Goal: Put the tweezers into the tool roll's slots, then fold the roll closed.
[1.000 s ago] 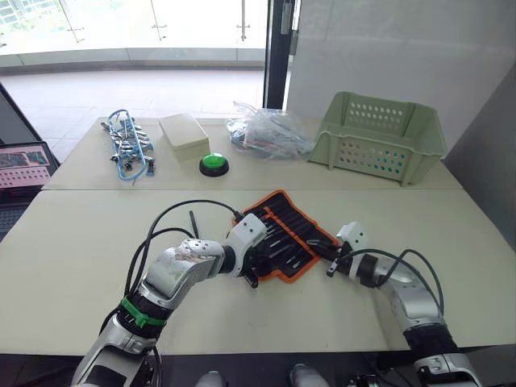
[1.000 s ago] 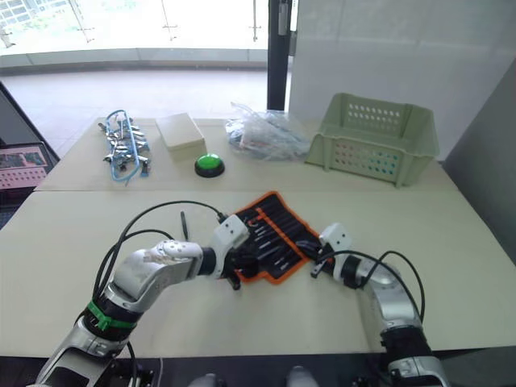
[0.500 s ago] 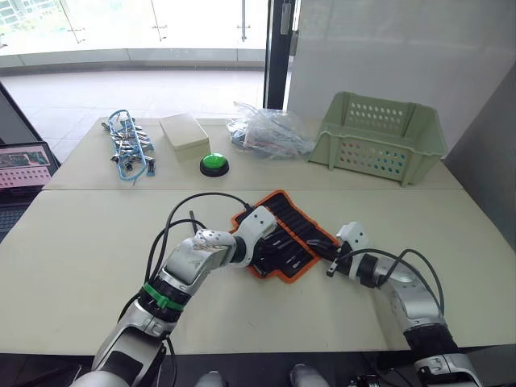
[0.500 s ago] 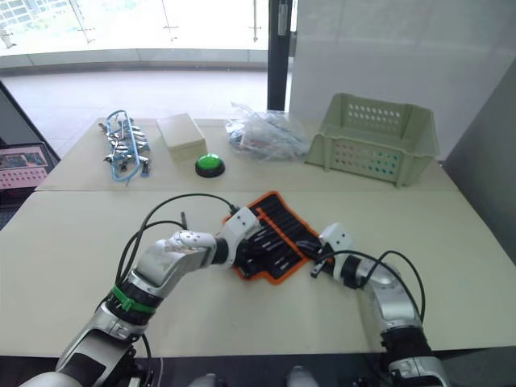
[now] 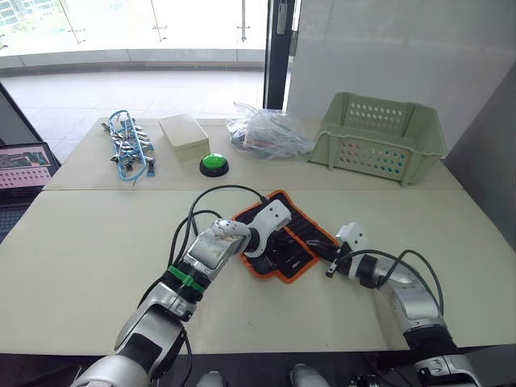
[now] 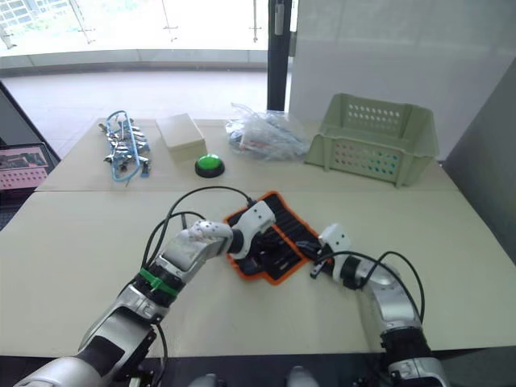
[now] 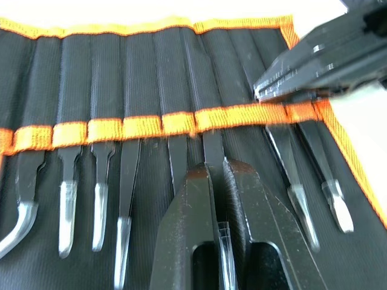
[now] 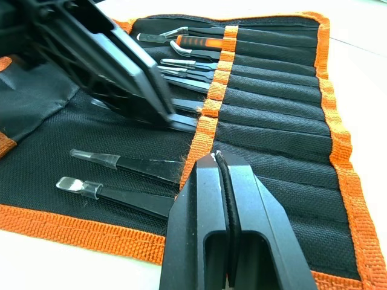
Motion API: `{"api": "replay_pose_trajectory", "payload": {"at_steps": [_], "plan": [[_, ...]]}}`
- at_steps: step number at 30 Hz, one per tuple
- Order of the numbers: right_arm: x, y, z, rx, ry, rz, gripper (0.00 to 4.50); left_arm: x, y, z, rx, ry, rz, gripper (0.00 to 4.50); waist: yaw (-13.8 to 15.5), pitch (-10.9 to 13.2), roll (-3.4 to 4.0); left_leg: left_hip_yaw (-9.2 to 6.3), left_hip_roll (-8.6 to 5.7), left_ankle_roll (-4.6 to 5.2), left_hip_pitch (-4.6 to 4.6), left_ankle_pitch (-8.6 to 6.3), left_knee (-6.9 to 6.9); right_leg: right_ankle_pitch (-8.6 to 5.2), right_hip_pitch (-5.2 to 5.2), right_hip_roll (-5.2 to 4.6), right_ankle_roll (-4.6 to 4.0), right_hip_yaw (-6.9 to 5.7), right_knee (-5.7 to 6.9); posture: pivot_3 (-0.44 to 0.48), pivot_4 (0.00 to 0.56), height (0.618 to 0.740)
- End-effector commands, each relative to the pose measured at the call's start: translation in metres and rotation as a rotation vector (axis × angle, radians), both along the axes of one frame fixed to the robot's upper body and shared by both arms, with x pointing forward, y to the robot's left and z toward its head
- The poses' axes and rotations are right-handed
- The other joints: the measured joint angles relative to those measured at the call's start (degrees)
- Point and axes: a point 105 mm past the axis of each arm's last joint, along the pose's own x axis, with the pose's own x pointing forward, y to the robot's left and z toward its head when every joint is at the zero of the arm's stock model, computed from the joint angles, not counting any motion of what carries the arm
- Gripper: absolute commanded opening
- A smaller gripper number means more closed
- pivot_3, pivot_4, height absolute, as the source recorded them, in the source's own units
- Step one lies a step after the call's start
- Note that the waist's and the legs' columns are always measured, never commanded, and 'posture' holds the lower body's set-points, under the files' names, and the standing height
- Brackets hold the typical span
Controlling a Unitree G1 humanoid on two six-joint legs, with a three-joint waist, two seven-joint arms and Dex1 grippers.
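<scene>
I am pushing a tweezer (image 7: 213, 158), clamped lengthwise in the left gripper (image 7: 213, 175), along its slot's axis; right gripper (image 8: 219, 162) is pressing the tool roll (image 8: 272, 109), fingers together

The roll (image 5: 284, 236) is lying open on the near bench (image 5: 81, 274), about mid-width. The tweezers (image 7: 100, 181) are sitting side by side in its slots. The left gripper (image 7: 213, 175) is resting on the roll's left half; the right gripper (image 8: 217, 158) is sitting at its right edge. On the far bench, running left to right, are lying a blue frame with metal pieces, a box (image 5: 183, 135), a button (image 5: 214, 164), a bag (image 5: 270, 133) and a basket (image 5: 379, 137).
</scene>
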Motion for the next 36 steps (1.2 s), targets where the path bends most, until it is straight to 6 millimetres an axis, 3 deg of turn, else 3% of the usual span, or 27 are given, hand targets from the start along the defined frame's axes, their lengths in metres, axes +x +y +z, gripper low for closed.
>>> {"api": "replay_pose_trajectory", "payload": {"at_steps": [1, 8, 13, 16, 20, 26, 32, 34, 36], "plan": [[-0.013, 0.013, -0.027, -0.046, 0.094, 0.06, 0.0, 0.009, -0.008, 0.008, -0.022, -0.041, -0.018, 0.02, 0.0, 0.0, 0.0, 0.0, 0.0, 0.0, 0.0, 0.0, 0.02, 0.0, 0.0, 0.0, 0.0, 0.0, 0.0, 0.0, 0.15, 0.74], [-0.013, 0.014, -0.027, -0.045, 0.095, 0.056, 0.0, 0.019, -0.023, 0.012, -0.005, -0.093, -0.035, 0.02, 0.2, 0.0, 0.0, 0.0, -0.03, 0.0, -0.01, 0.0, 0.22, -0.01, 0.08, -0.01, 0.01, 0.0, 0.08, 0.0, 0.15, 0.74], [-0.013, 0.014, -0.027, -0.042, 0.097, 0.054, 0.0, 0.021, -0.016, 0.013, 0.009, -0.121, -0.016, 0.02, 0.2, 0.0, 0.0, -0.01, -0.04, 0.0, -0.01, 0.0, 0.32, -0.01, 0.11, -0.01, 0.03, 0.0, 0.15, 0.0, 0.15, 0.74], [-0.012, 0.016, -0.027, -0.041, 0.098, 0.056, 0.0, 0.019, -0.006, 0.021, -0.015, -0.124, -0.002, 1.0, -0.1, 0.0, 0.0, -0.02, -0.03, 0.01, -0.01, 0.0, 0.32, -0.01, 0.09, 0.0, 0.03, 0.0, 0.17, 0.0, 0.15, 0.74], [-0.01, 0.018, -0.027, -0.029, 0.096, 0.057, 0.0, 0.011, 0.023, 0.032, -0.005, -0.113, 0.019, 2.4, -1.0, 0.0, 0.02, -0.03, 0.04, 0.01, 0.0, 0.0, 0.29, -0.01, -0.01, 0.08, 0.02, 0.04, 0.3, 0.0, 0.15, 0.74], [-0.005, 0.02, -0.022, -0.009, 0.089, 0.058, 0.0, -0.006, 0.091, 0.079, -0.086, -0.126, 0.143, 4.4, -1.8, 0.0, 0.08, -0.04, 0.09, 0.01, 0.11, 0.0, 0.15, -0.02, -0.05, 0.11, 0.02, 0.06, 0.38, 0.0, 0.15, 0.74], [-0.007, 0.019, -0.026, -0.025, 0.097, 0.073, 0.0, -0.021, 0.151, 0.093, -0.15, -0.171, 0.314, 4.46, -1.6, 0.0, 0.08, -0.03, 0.1, 0.01, 0.18, 0.0, 0.14, -0.02, 0.01, 0.07, 0.02, 0.05, 0.37, 0.0, 0.15, 0.74], [-0.008, 0.021, -0.028, -0.027, 0.101, 0.084, 0.0, -0.029, 0.194, 0.084, -0.132, -0.184, 0.483, 4.46, -1.8, 0.0, 0.08, -0.02, 0.11, 0.01, 0.2, 0.0, 0.12, -0.02, 0.01, 0.08, 0.02, 0.05, 0.38, 0.0, 0.15, 0.74], [-0.008, 0.022, -0.029, -0.029, 0.103, 0.091, 0.0, -0.04, 0.216, 0.079, -0.129, -0.203, 0.566, 4.46, -2.0, 0.0, 0.08, 0.08, 0.14, 0.01, 0.4, 0.0, -0.08, -0.02, 0.0, 0.06, 0.0, 0.1, 0.38, 0.0, 0.15, 0.74]]}}
